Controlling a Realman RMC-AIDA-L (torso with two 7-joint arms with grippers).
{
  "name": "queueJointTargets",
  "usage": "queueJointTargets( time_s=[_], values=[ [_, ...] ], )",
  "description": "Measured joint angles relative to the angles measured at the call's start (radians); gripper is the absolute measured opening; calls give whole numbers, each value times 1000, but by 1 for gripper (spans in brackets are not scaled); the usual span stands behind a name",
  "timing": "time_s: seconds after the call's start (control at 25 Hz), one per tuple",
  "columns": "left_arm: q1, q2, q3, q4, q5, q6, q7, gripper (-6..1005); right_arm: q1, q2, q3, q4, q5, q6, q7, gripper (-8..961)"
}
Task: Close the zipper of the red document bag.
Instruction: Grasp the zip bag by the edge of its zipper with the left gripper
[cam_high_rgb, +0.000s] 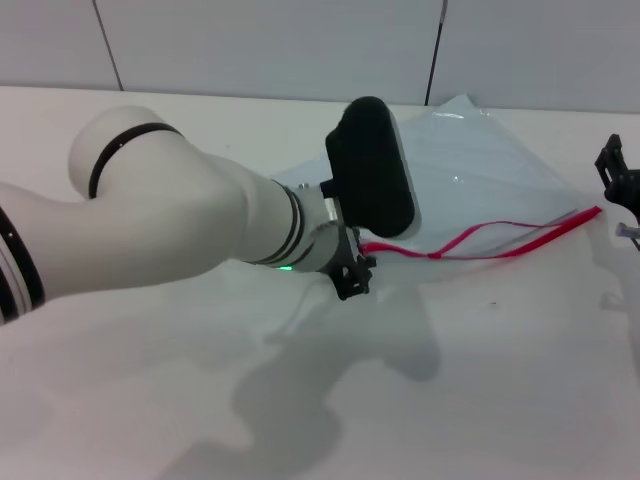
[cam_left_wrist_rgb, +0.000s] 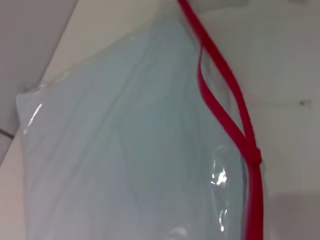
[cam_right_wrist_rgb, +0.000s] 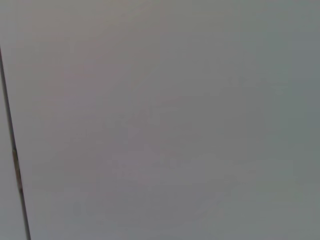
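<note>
Red document bag (cam_high_rgb: 470, 170) lies flat on the white table (cam_high_rgb: 500, 400), right of centre; its zipper (cam_high_rgb: 500, 245) runs along the near edge, long axis left to right, rising slightly toward the right; the two red strips gape apart over part of the run, so not yet closed. Left gripper (cam_high_rgb: 352, 272) sits low at the zipper's left end, much the nearer arm; fingers mostly hidden under the wrist, cannot tell their state. Right gripper (cam_high_rgb: 620, 180) waits at the far right edge, just beyond the zipper's other end; its fingers open.
</note>
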Motion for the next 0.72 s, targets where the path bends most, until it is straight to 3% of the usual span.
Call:
queueJointTargets(
  time_s=[0.12,0.4,0.6,0.72],
  values=[
    [0,2,-10,-4,0,-9,-32,127,1,0,-1,-3,-1,0,0,726],
    [37,3,-54,3,0,-48,-35,98,2,-4,2,-28,-1,1,-1,725],
    [66,6,-92,23,4,-55,-32,78,14,-17,59,-61,5,-91,-1,724],
    [97,6,-115,65,28,-57,-29,71,14,-40,73,-110,-8,-130,-1,724]
  ],
)
